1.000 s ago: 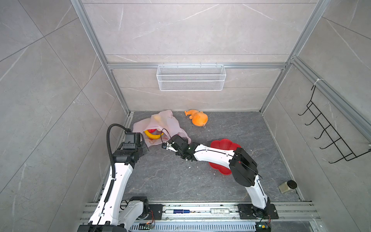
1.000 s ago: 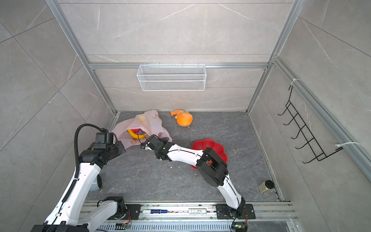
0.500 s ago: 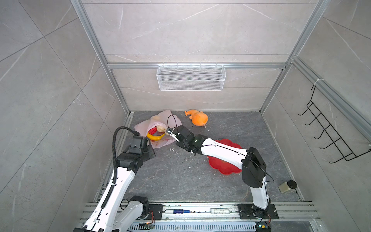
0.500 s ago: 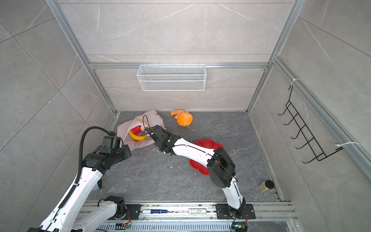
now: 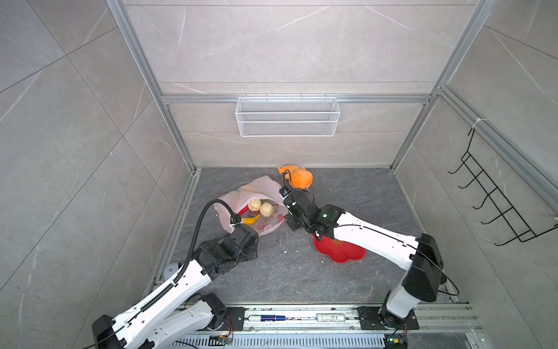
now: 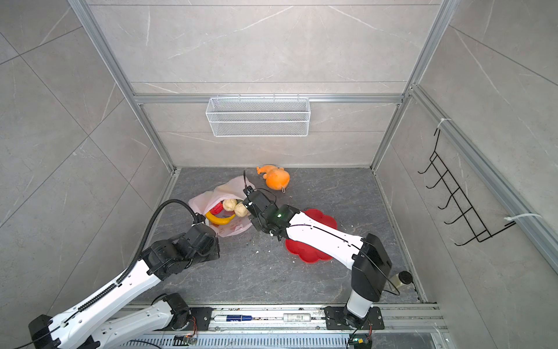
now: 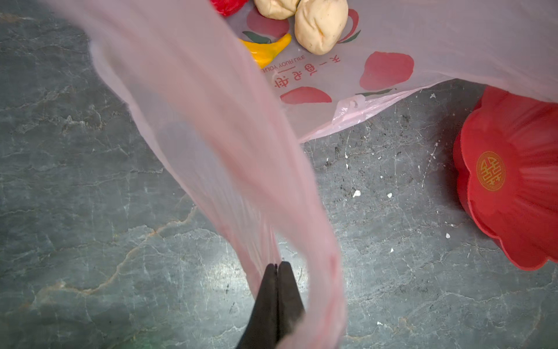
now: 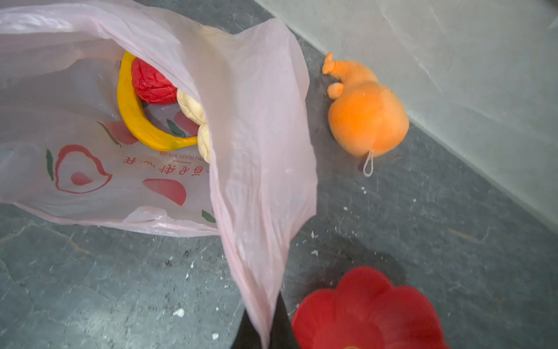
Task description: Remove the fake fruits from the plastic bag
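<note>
The pale-pink plastic bag (image 5: 262, 188) lies at the back left of the floor with its mouth pulled wide. Inside it I see fake fruits: a yellow banana (image 5: 251, 220), a red ball (image 8: 152, 83) and two beige lumps (image 5: 267, 209). In the left wrist view my left gripper (image 7: 277, 265) is shut on a stretched strip of the bag (image 7: 211, 127). My right gripper (image 8: 272, 305) is shut on another flap of the bag (image 8: 259, 136), which drapes over its fingertips. Both grippers hold the bag's edges off the floor, one on each side.
An orange plush toy (image 5: 297, 179) lies by the back wall, just behind the bag. A red flower-shaped plate (image 5: 339, 253) sits partly under my right arm. A wire basket (image 5: 287, 116) hangs on the back wall and a black hook rack (image 5: 495, 208) on the right wall. White crumbs dot the floor.
Both grippers moved right with the bag's edges in them. The bag shifted right, away from the left wall, and its mouth spread, uncovering the two beige lumps. The left arm pulled back toward the front.
</note>
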Motion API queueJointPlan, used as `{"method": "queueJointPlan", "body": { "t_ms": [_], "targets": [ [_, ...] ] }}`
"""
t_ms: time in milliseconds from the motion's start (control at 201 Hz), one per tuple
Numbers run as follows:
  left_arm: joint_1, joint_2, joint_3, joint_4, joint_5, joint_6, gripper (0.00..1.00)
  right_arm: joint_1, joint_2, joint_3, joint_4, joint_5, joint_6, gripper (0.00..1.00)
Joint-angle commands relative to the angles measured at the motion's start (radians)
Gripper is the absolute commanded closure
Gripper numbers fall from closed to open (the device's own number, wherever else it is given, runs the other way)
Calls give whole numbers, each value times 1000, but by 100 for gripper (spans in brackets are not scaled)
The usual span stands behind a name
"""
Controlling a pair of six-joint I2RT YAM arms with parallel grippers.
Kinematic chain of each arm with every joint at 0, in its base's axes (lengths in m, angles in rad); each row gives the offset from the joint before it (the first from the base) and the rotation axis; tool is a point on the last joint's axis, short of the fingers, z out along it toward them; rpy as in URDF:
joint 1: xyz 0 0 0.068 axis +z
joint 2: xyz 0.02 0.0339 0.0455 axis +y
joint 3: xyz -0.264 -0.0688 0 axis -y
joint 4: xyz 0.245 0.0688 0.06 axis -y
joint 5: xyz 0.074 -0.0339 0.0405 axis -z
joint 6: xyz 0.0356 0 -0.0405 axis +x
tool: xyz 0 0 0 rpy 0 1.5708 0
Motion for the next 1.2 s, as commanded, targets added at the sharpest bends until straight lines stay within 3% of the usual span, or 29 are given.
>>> {"method": "queueJointPlan", "body": {
  "t_ms": [0,229,398,543,742,866,1060,1200],
  "targets": [
    [-116,-20,5,-105,-86,-176,100,-4,-97,-88,-56,-17,121,100],
    [-333,67,79,-257,-190,-372,100,-3,-245,-246,-94,-7,222,100],
    [-392,132,146,-339,-248,-407,100,-4,-306,-293,-86,2,255,96],
    [-398,118,151,-337,-267,-408,100,-4,-309,-272,-60,-22,261,83],
    [-412,91,153,-337,-303,-406,100,-3,-328,-214,-70,-113,256,56],
    [-422,87,151,-331,-314,-403,100,27,-372,-181,-118,-132,250,49],
    [-442,83,161,-313,-342,-388,100,146,-412,-97,-204,-70,238,48],
    [-460,67,168,-310,-361,-388,100,241,-384,-45,-223,-17,230,56]
  ]
}}
